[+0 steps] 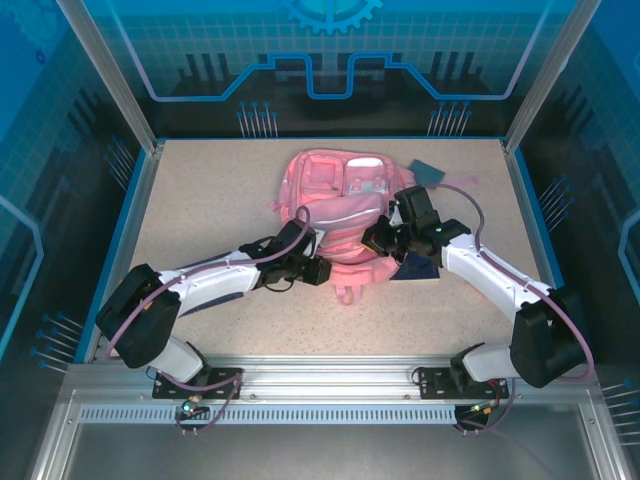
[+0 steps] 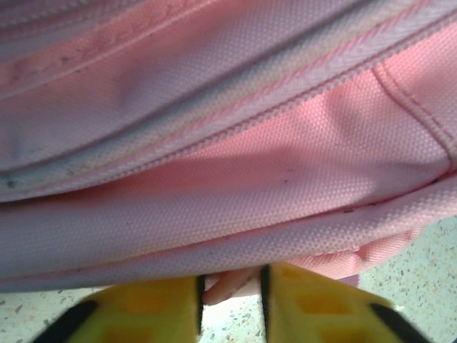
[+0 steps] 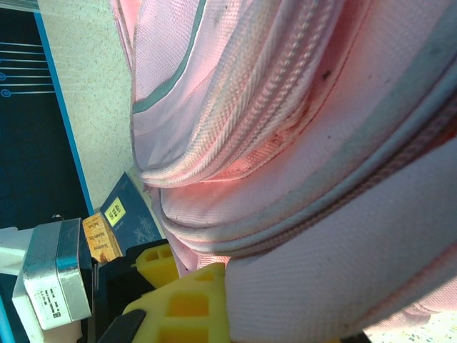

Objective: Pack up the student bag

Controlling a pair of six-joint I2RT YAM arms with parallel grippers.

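On the desk (image 1: pixel 200 200), both arms reach low to the pink student bag (image 1: pixel 335 195). The right end effector (image 1: pixel 376 238) is clenched. Whether the left end effector (image 2: pixel 230 282) is gripping, I cannot tell.

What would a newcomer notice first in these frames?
The large pink fabric backpack draws the eye first, lying in the middle of the speckled table. The left gripper and right gripper both sit at its sides, right up against the fabric. A flat dark blue book lies by its far right corner.
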